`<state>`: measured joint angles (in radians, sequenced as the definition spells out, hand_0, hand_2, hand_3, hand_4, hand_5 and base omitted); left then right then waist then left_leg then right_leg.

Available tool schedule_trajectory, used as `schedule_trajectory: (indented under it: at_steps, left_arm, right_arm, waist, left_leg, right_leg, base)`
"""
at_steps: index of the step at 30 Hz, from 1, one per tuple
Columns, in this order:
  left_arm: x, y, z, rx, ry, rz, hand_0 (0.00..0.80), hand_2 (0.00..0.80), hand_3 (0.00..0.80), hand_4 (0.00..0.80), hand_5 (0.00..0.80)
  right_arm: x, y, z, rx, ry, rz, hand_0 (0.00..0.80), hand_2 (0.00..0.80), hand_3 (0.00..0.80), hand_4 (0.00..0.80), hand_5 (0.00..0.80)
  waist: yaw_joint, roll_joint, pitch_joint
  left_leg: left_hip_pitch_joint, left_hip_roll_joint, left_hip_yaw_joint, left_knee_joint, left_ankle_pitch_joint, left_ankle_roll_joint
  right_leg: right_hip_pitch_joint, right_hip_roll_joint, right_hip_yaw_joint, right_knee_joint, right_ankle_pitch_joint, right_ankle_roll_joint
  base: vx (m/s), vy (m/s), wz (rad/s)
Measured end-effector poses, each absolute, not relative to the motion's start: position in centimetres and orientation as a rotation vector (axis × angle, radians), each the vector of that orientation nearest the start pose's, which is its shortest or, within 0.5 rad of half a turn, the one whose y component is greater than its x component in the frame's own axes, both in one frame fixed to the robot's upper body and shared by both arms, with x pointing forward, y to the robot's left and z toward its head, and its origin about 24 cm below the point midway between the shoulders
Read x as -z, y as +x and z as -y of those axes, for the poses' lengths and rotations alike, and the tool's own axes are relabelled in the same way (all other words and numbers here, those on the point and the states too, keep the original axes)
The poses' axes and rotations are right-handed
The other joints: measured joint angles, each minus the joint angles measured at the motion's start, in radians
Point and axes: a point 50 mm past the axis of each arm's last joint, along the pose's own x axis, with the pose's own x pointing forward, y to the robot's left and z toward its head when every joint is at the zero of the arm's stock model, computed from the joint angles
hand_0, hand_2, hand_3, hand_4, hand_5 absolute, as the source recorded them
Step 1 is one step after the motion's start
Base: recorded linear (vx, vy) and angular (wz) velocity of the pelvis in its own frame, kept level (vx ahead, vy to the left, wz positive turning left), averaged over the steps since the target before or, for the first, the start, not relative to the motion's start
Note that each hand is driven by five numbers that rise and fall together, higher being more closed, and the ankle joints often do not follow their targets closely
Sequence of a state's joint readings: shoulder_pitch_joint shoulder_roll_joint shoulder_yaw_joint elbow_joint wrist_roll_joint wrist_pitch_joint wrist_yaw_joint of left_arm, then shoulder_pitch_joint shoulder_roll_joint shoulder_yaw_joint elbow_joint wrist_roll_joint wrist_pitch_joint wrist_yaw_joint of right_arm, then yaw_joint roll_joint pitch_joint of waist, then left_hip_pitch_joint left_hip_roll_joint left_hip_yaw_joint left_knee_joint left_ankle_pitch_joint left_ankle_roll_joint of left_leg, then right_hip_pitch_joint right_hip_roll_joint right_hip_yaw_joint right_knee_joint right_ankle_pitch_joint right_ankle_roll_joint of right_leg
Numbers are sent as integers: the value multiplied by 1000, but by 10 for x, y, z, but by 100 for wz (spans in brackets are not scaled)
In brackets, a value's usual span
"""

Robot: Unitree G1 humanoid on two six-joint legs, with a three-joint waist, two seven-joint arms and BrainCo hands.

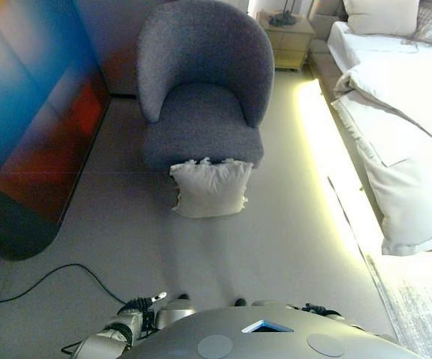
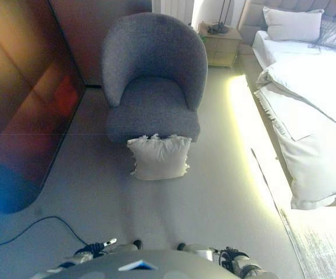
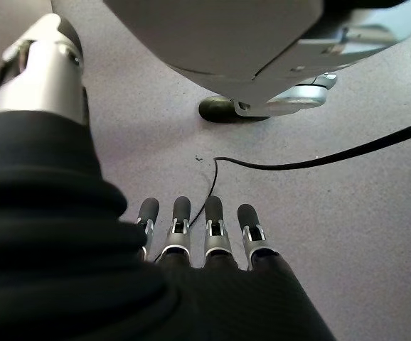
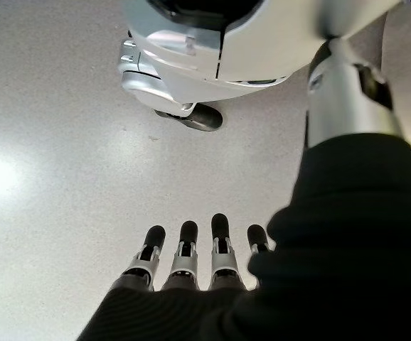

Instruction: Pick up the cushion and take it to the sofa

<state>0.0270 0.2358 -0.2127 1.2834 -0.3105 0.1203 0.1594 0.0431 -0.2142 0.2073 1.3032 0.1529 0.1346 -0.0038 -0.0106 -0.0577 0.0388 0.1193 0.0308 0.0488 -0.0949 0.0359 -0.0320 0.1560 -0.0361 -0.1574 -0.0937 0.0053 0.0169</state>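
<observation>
Left hand [image 3: 191, 234], right hand [image 4: 191, 256] empty, fingers straight; cushion [image 1: 211, 187] against armchair [image 1: 201, 90].

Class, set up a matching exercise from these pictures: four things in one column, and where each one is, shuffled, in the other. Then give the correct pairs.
Things:
1. cushion
2. armchair
3. bedside table
4. left hand

Places:
A. beside the head of the bed
B. hanging open over bare floor
C. on the floor, leaning against the armchair's front
D. by the wall, behind the cushion

Pairs: 1-C, 2-D, 3-A, 4-B
</observation>
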Motion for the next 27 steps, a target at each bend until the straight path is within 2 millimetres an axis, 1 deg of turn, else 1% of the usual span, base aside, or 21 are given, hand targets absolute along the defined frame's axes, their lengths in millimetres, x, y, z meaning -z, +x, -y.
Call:
schedule_trajectory:
  at_steps: [2, 11, 19, 21, 22, 27]
  left_arm:
    - [169, 52, -237, -312, 175, -1422, 0, 0, 0, 0, 0]
    - [169, 53, -237, -303, 170, -1417, 0, 0, 0, 0, 0]
    - [169, 48, -236, -292, 159, -1442, 0, 0, 0, 0, 0]
    - [169, 48, -236, -290, 158, -1444, 0, 0, 0, 0, 0]
    - [169, 47, -237, -290, 159, -1447, 0, 0, 0, 0, 0]
    - [170, 46, -237, -289, 159, -1453, 0, 0, 0, 0, 0]
  right_arm:
    - [173, 40, 224, 88, -178, -1486, 0, 0, 0, 0, 0]
    - [173, 40, 224, 89, -172, -1486, 0, 0, 0, 0, 0]
    - [173, 39, 224, 91, -159, -1491, 0, 0, 0, 0, 0]
    - [173, 39, 224, 90, -158, -1491, 0, 0, 0, 0, 0]
    - [173, 38, 224, 89, -157, -1492, 0, 0, 0, 0, 0]
    - [174, 38, 223, 84, -151, -1492, 0, 0, 0, 0, 0]
  waist:
    - [0, 0, -4]
    - [-1, 4, -5]
    - [-1, 6, -9]
    - [-2, 5, -12]
    - [-2, 5, -15]
    - [-4, 5, -29]
  left_leg:
    - [-4, -1, -1, 0, 4, -5]
    - [10, -1, -2, 0, 3, -6]
    - [10, 0, 1, 0, 1, 0]
    - [10, 0, 0, 0, 1, -1]
    - [10, 0, 0, 0, 4, -6]
    - [10, 0, -2, -1, 4, -6]
  right_leg:
    - [-2, 0, 0, 0, 3, -3]
    - [14, -1, -2, 0, 2, -3]
    - [13, 0, -2, 0, 1, -4]
    - [14, 0, -2, 0, 1, -4]
    - [14, -1, -2, 1, 2, -4]
    - [14, 0, 0, 6, 1, -5]
  base:
    - [0, 0, 0]
    - [25, -8, 1]
    - [23, -6, 0]
    - [36, -7, 0]
    - [0, 0, 0]
    - [-7, -7, 0]
